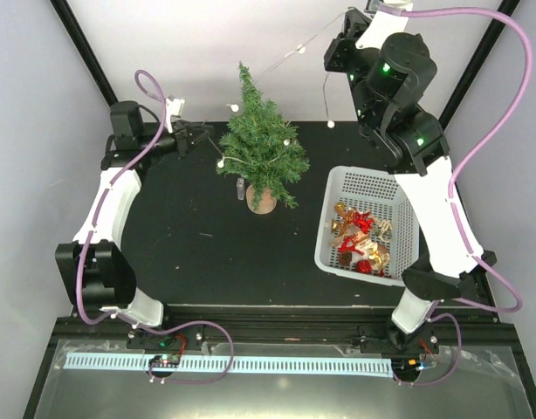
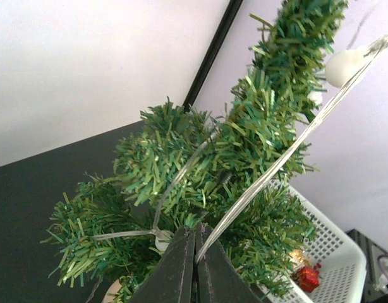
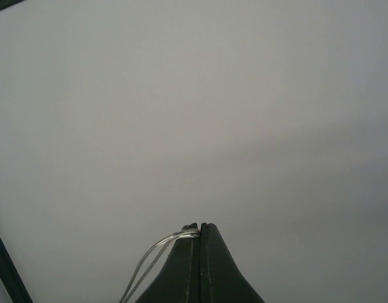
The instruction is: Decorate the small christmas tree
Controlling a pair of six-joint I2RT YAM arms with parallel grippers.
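The small christmas tree (image 1: 261, 147) stands upright in its brown pot (image 1: 261, 201) at mid-table. A thin wire light string with white bulbs (image 1: 296, 53) runs from the tree's top up to the right. My left gripper (image 1: 198, 135) is just left of the tree and shut on that wire. In the left wrist view the gripper (image 2: 196, 228) pinches the wire (image 2: 270, 173) in front of the tree (image 2: 200, 164), with a bulb (image 2: 343, 66) at upper right. My right gripper (image 1: 338, 52) is raised high at the back right. In the right wrist view the gripper (image 3: 200, 226) is shut on the wire (image 3: 157, 249).
A white mesh basket (image 1: 373, 185) with red and gold ornaments (image 1: 360, 237) sits right of the tree; it also shows in the left wrist view (image 2: 336, 249). A small clear box (image 1: 241, 189) lies beside the pot. Black frame posts stand at the back corners.
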